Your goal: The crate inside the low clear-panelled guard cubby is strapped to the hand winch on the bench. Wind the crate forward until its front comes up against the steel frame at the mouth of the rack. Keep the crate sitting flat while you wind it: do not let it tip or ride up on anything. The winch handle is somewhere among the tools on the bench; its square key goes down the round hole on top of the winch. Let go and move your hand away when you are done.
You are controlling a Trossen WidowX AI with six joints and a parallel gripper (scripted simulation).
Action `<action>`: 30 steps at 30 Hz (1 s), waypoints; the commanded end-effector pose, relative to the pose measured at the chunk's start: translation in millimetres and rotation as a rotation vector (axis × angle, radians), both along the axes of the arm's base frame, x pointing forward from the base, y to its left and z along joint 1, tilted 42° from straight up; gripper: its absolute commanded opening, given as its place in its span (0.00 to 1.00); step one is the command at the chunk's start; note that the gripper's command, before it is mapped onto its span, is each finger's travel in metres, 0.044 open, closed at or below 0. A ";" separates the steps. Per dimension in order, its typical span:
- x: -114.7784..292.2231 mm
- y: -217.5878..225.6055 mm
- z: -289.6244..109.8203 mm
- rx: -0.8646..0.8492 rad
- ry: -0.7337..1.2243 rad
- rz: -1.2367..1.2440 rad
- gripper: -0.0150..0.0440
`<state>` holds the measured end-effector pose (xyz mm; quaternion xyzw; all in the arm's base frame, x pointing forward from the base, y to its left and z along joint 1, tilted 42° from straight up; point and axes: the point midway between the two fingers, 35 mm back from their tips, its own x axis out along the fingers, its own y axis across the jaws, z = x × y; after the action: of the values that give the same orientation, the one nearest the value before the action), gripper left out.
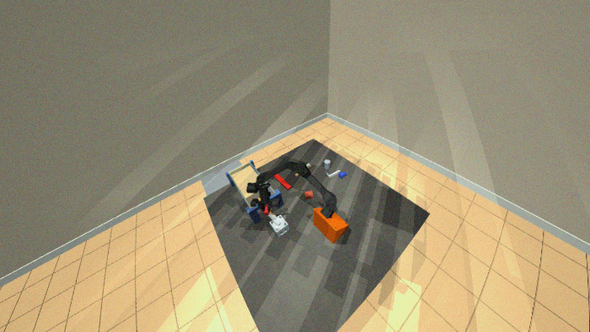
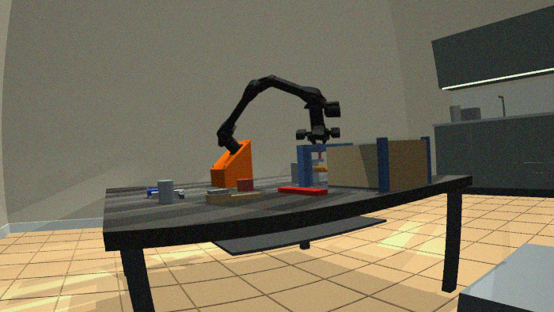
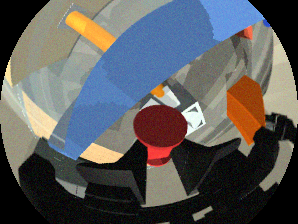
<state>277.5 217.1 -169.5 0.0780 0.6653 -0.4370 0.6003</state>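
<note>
My gripper (image 1: 265,206) (image 2: 319,143) (image 3: 154,133) is shut on the red knob of the winch handle, close to the blue steel frame (image 2: 304,168) (image 3: 137,65) at the rack mouth. The red knob (image 3: 160,125) stands upright between the fingers. The white winch (image 1: 279,226) (image 3: 194,119) stands on the bench in front of the mouth. A pale crank arm seems to run from the knob side to it, but the key's seating is hidden. An orange strap (image 2: 320,169) (image 3: 90,30) runs at the rack mouth. The cubby (image 2: 352,166) stands behind the frame. I cannot make out the crate or its tilt.
The orange arm base (image 1: 329,225) (image 2: 239,170) stands beside the winch. A red bar (image 1: 282,181) (image 2: 302,192), a red block (image 1: 308,195) (image 2: 244,184), a grey cylinder (image 1: 327,164) (image 2: 165,192) and a blue piece (image 1: 342,174) lie or stand on the bench.
</note>
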 end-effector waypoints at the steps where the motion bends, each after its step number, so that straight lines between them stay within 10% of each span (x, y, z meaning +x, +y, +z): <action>1: -4.2 10.6 -11.6 0.016 0.001 -0.003 0.25; 30: -22.5 33.6 -32.1 0.019 0.001 -0.003 0.25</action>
<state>262.8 243.9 -192.9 0.0822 0.6649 -0.4340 0.6023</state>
